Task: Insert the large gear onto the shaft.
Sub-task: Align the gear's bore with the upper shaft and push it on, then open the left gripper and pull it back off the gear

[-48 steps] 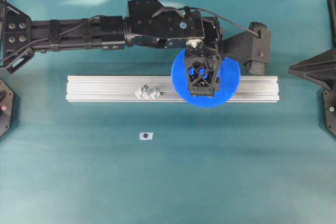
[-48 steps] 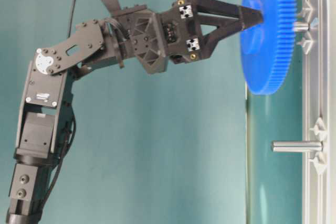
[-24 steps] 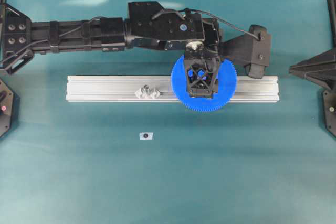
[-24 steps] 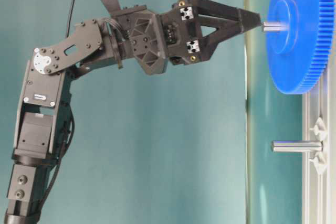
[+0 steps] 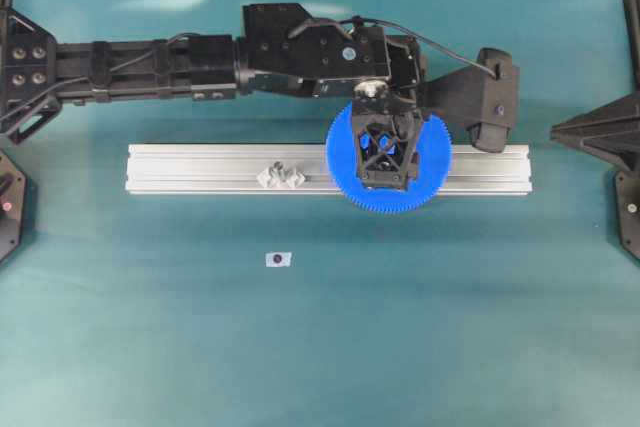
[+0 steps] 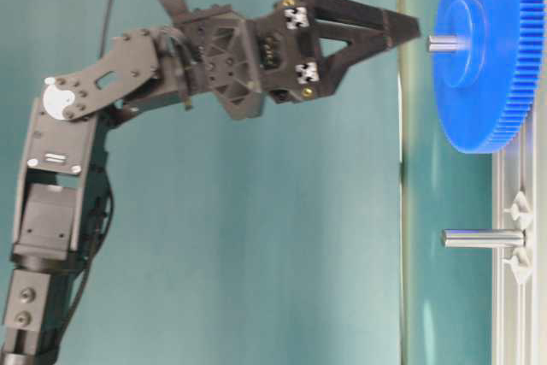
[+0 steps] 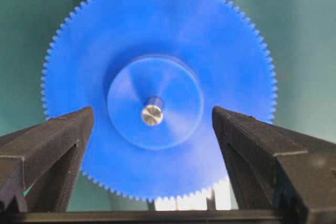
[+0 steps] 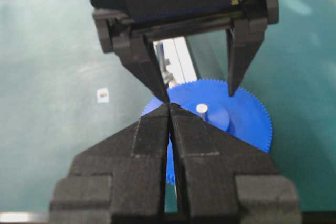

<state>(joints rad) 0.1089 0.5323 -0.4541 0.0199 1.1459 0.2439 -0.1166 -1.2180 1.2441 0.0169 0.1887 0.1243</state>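
The large gear (image 7: 210, 45), a bright-blue toothed disc, sits on the shaft (image 7: 152, 115), whose silvery tip pokes up through the hub. In the table-level view the gear (image 6: 487, 49) rests flat against the rail, with the shaft (image 6: 440, 42) end showing. My left gripper (image 7: 152, 113) hangs open just above the hub, fingers wide apart and touching nothing. It also covers the gear (image 5: 435, 162) centre in the overhead view. My right gripper (image 8: 169, 107) is shut and empty, pointing at the gear from the right side (image 5: 556, 132).
A long aluminium rail (image 5: 200, 167) lies across the table under the gear. A second upright pin (image 6: 483, 238) with clear feet stands on it to the left (image 5: 281, 175). A small white tag (image 5: 278, 259) lies on the teal mat in front.
The gear, a second ago at the shaft's tip between the left fingers, has slid down the shaft to the rail. The open left gripper has drawn back slightly.
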